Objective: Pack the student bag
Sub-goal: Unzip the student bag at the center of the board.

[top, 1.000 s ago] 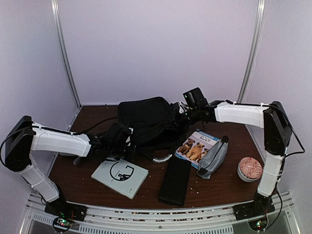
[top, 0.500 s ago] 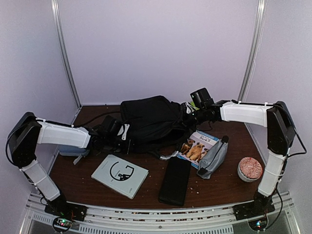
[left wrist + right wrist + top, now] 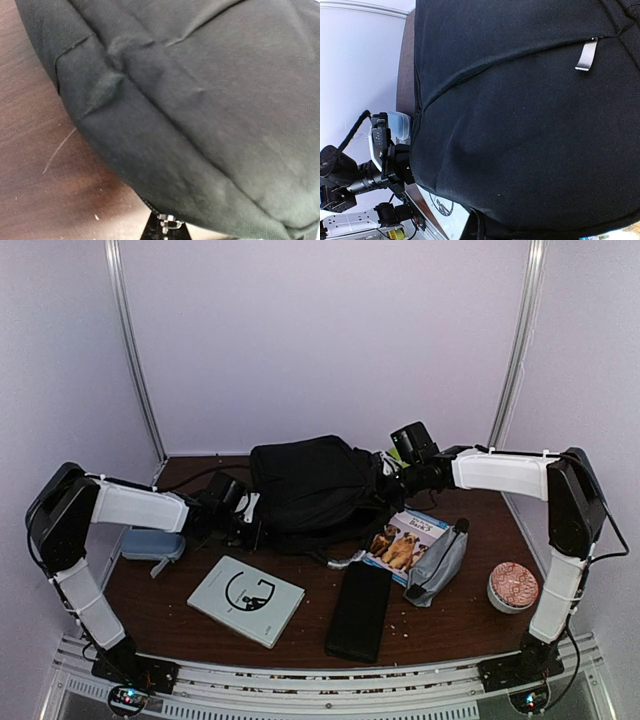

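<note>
The student bag [image 3: 312, 490] is a large black soft bag lying at the back middle of the table. My left gripper [image 3: 243, 516] is at its left edge and my right gripper [image 3: 396, 478] at its right edge. In the left wrist view the bag [image 3: 200, 100] fills the frame, and a dark wedge with a metal zipper pull [image 3: 169, 223] shows at the bottom where my jaws meet on the bag's rim. In the right wrist view the bag [image 3: 530, 125] also fills the frame, and my jaws are closed on its lower edge.
In front of the bag lie a white book [image 3: 246, 600], a slim black case [image 3: 358, 610], a dog-cover book [image 3: 405, 540], a grey pouch [image 3: 438, 565] and a patterned round bowl [image 3: 513, 587]. A light blue case [image 3: 152, 543] lies at the left.
My left gripper has pulled back to the left and slightly away. The bag's lower left part has drawn in and the bag looks more compact. My right gripper shifted slightly right.
</note>
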{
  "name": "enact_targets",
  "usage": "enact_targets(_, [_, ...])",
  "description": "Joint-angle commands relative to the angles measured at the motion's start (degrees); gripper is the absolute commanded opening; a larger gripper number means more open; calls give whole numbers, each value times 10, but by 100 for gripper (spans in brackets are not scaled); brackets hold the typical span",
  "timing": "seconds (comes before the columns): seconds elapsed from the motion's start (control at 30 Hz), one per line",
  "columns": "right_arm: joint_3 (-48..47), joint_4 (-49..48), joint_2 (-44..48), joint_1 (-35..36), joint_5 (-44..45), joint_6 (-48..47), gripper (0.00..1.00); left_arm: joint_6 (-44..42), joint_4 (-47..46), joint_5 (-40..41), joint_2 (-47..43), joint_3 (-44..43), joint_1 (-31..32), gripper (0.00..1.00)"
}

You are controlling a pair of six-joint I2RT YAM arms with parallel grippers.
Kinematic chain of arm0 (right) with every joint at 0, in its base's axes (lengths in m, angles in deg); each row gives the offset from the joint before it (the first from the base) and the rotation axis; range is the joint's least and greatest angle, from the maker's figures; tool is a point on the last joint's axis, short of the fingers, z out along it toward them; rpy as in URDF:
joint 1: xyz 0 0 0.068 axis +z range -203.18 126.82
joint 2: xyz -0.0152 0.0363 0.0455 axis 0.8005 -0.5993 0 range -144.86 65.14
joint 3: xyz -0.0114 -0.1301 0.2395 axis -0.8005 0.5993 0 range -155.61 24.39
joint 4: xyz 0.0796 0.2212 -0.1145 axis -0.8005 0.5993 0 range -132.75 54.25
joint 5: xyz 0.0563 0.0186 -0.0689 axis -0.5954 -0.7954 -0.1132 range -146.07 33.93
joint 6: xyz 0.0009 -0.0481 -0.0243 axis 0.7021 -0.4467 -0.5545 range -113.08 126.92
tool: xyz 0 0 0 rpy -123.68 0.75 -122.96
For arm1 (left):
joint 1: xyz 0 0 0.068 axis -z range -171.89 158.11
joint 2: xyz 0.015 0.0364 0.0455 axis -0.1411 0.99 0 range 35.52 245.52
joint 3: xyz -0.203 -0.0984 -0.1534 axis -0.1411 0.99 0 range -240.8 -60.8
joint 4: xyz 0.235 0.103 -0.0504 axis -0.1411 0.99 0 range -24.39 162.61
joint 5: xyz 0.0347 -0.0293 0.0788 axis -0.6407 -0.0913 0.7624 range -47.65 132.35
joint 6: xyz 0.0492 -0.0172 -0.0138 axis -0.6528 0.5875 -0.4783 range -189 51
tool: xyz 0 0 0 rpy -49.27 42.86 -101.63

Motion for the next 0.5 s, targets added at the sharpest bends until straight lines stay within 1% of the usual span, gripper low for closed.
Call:
enact_targets(0.0, [-15,27,23,-15,30,-24,0,-21,37,56,26,-39,-13,0])
enact_targets(0.27, [-25,72,28,-13,42,-67,0,-27,59,77,44,-83,-26,0])
enact_targets(0.37, [-24,77,30,-12,44,-71,0,-32,68,73,45,-98,-26,0])
enact_targets(0.4, [-23,78,30,-12,43,-71,0,-34,68,69,42,-95,-26,3])
enact_targets(0.47, [-25,78,30,-9,41,-71,0,-35,66,63,30,-86,-26,16])
